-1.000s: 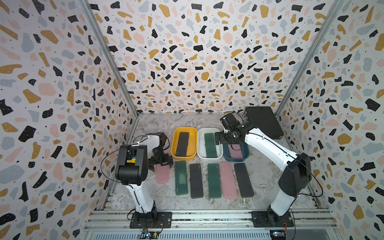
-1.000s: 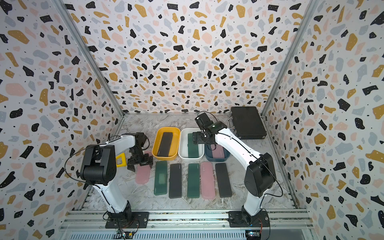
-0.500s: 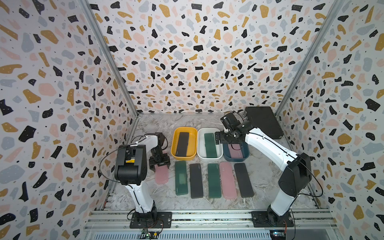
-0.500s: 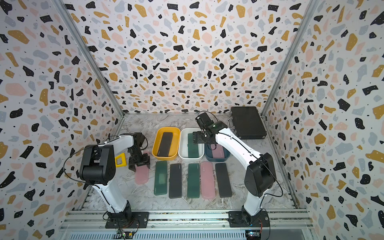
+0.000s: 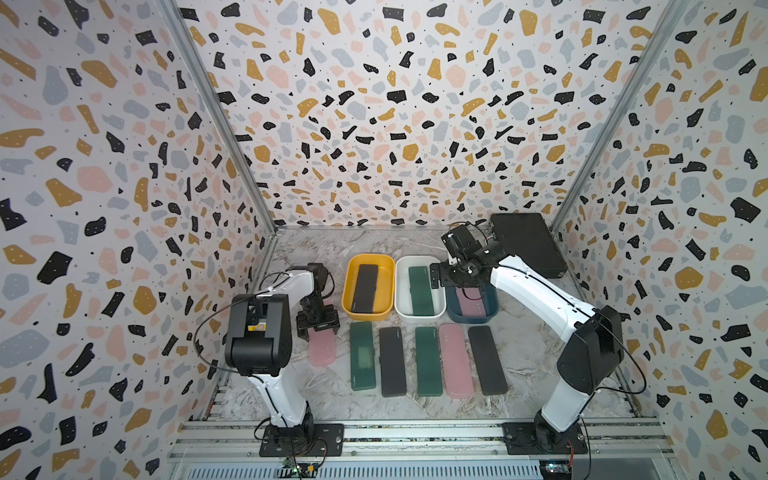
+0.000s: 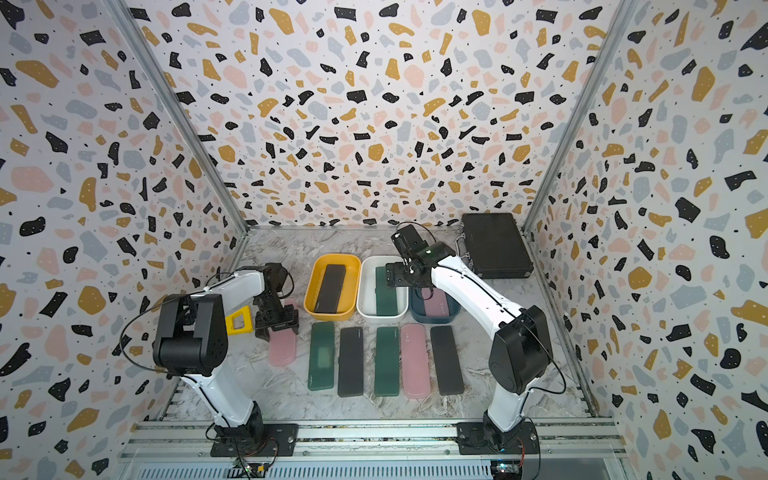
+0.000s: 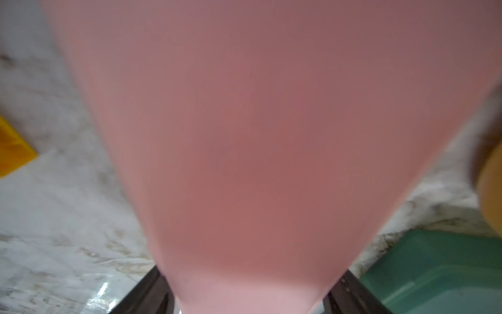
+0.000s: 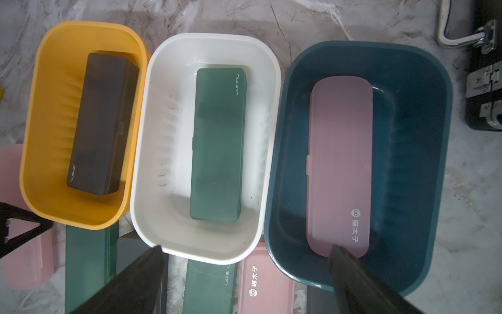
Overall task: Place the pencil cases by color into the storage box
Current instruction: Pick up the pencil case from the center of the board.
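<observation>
Six pencil cases lie in a row on the marble table: pink, green, black, green, pink, black. My left gripper is shut on the middle of the leftmost pink case, with a dark finger on each side of it. Behind the row stand three storage boxes. The yellow one holds a black case, the white one a green case, the blue one a pink case. My right gripper hangs open and empty above the white and blue boxes.
A large black briefcase lies at the back right corner, close to the right arm. A small yellow frame sits on the table just left of my left gripper. The enclosure walls stand close on three sides.
My left gripper has closed on the middle of the leftmost pink case. The right arm has stayed where it was.
</observation>
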You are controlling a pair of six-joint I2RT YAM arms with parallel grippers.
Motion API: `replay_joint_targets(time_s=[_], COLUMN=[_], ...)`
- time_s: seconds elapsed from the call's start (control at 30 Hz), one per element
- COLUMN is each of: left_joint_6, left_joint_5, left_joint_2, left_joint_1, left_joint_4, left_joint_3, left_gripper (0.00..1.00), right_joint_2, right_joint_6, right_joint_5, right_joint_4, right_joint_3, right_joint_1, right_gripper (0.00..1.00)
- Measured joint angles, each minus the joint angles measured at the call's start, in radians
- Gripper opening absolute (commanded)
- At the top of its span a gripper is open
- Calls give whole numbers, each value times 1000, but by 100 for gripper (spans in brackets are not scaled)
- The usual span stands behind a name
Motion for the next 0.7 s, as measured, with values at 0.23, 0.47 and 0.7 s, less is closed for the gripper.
replay_joint_targets(time_s=[0.23,0.47,0.7], left_joint_6=[-14,-33,-56], left_joint_5=[-14,-18,-4], left_joint_2=[-132,-250,-327], left_joint_1=[0,0,-20], left_joint_4=[-31,-94,-155], left_joint_3=[0,23,106], left_gripper=[66,66,66], right_joint_2=[-28,-92,-145], right_joint_6=[-4,-20,-55], right_joint_5=[-6,-11,-61], right_joint_4=[1,3,5], right_joint_3=[-20,-63,-115], right_joint_1=[-3,-34,-80], right_gripper=[100,100,99])
